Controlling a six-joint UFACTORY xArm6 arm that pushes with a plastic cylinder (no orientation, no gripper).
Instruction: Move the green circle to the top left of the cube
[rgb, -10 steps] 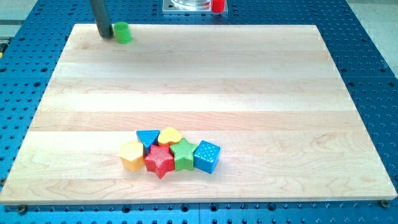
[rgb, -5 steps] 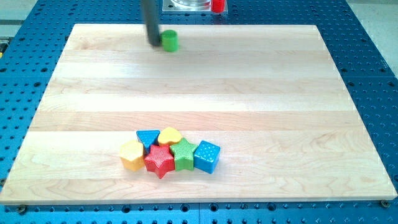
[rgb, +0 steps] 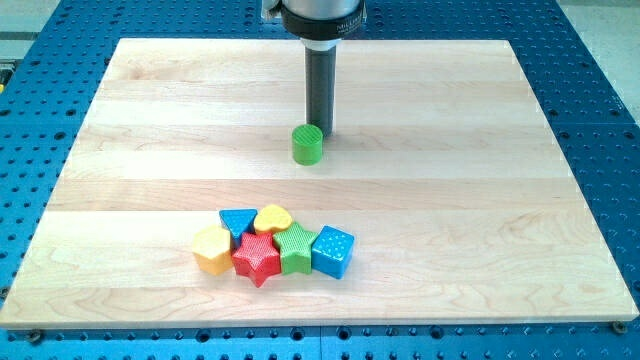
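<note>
The green circle (rgb: 308, 144) stands near the middle of the wooden board (rgb: 450, 150). My tip (rgb: 319, 133) touches it at its upper right side, the rod rising straight toward the view's top. The blue cube (rgb: 332, 251) sits at the right end of a cluster of blocks toward the view's bottom, well below the green circle.
The cluster holds a yellow hexagon (rgb: 212, 248), a red star (rgb: 257, 258), a green star (rgb: 295, 247), a blue triangle (rgb: 238, 222) and a yellow heart (rgb: 273, 218), all packed together left of the cube. A blue perforated table (rgb: 590, 120) surrounds the board.
The green circle has moved from the board's top left edge rightward and then down toward the middle. My tip moved with it, from its left side to its upper right.
</note>
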